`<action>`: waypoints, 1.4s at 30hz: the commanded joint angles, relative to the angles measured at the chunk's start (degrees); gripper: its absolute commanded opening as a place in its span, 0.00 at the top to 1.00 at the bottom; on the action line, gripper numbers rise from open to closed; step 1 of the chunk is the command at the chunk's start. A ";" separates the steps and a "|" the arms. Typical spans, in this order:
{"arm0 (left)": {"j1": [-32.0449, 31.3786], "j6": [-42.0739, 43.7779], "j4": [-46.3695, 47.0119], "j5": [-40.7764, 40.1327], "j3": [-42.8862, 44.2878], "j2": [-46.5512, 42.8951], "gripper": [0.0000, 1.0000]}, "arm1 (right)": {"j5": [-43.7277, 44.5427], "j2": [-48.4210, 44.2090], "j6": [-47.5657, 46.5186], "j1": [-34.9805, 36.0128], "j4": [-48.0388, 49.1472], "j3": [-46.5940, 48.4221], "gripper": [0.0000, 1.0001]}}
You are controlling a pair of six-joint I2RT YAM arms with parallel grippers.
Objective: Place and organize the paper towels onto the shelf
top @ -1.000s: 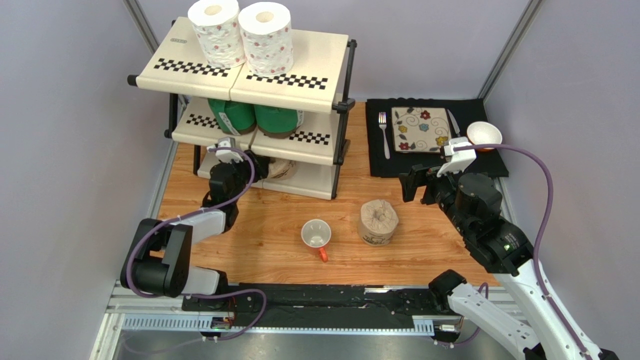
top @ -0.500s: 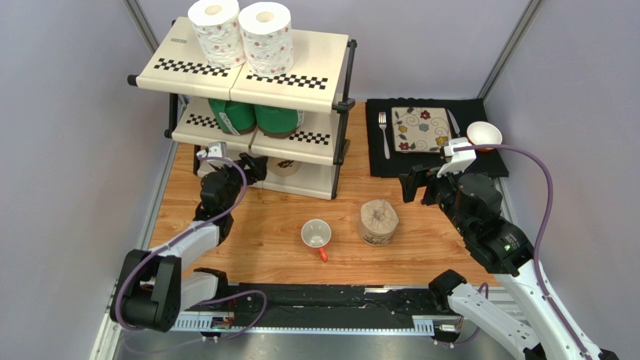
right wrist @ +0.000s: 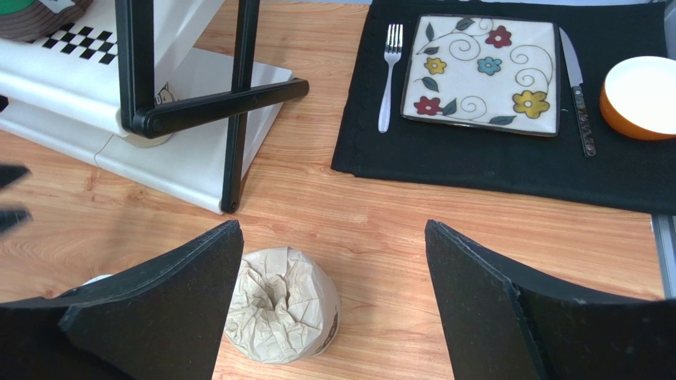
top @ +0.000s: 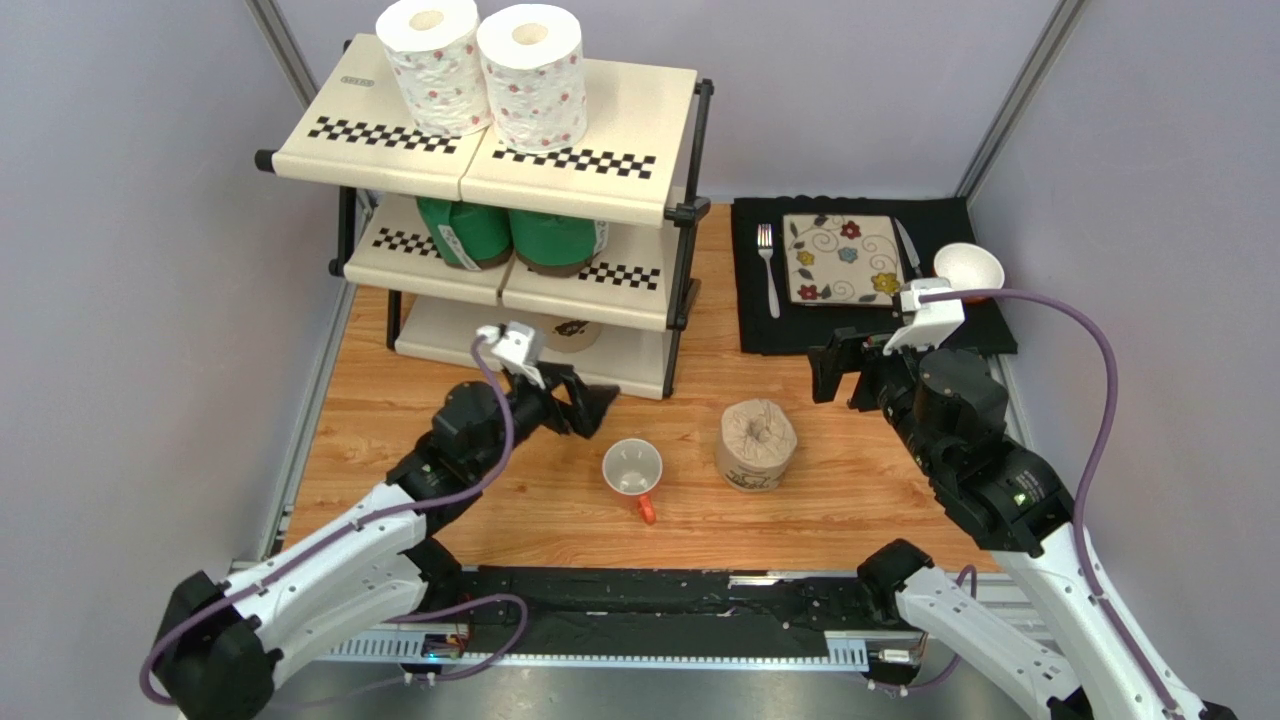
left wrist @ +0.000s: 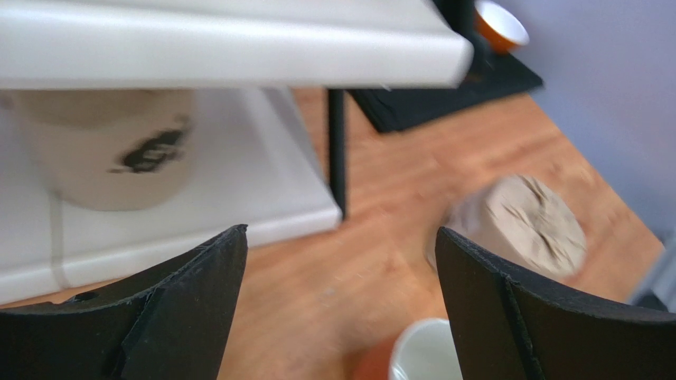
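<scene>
Top external | left gripper (top: 594,402) and right gripper (top: 842,368) both spread, empty | tan-brown paper-wrapped cylindrical roll (top: 756,443) stands in front of the cream three-tier plastic shelf (top: 631,113), by its right post | risk: a left-arm reach could knock the white red-handled mug (top: 633,468) between.

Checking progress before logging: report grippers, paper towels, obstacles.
Left gripper open, empty, near shelf. Right gripper open, empty. Last tan-brown roll on table, not shelved. White mug beside it.
</scene>
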 commanded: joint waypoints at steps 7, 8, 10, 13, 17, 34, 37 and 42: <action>-24.96 2.70 0.44 -7.77 6.63 12.63 0.03 | 4.55 -1.49 1.86 0.07 -1.38 3.49 0.11; -25.50 2.61 1.15 -7.42 7.51 15.86 0.03 | 4.37 -1.49 1.78 0.16 -1.64 3.41 0.11; -26.55 3.04 3.79 -6.19 10.32 18.87 0.03 | 4.19 -1.66 1.78 0.16 -1.73 3.41 0.11; -26.82 4.27 5.20 -4.52 15.41 25.63 0.02 | 4.28 -2.01 1.43 0.16 -1.99 3.41 0.11; -26.99 5.42 5.64 -1.97 21.30 31.97 0.02 | 4.81 -2.19 1.07 0.16 -2.25 3.58 0.11; -27.87 8.49 2.39 0.06 32.12 47.88 0.02 | 5.42 -2.01 0.28 0.16 -2.34 3.49 0.11; -27.87 9.11 1.52 -0.47 33.79 49.38 0.03 | 5.51 -2.19 0.11 0.16 -2.43 3.58 0.11; -27.79 9.99 -2.79 -1.96 38.45 52.80 0.07 | 5.77 -2.28 -0.24 0.16 -2.52 3.76 0.11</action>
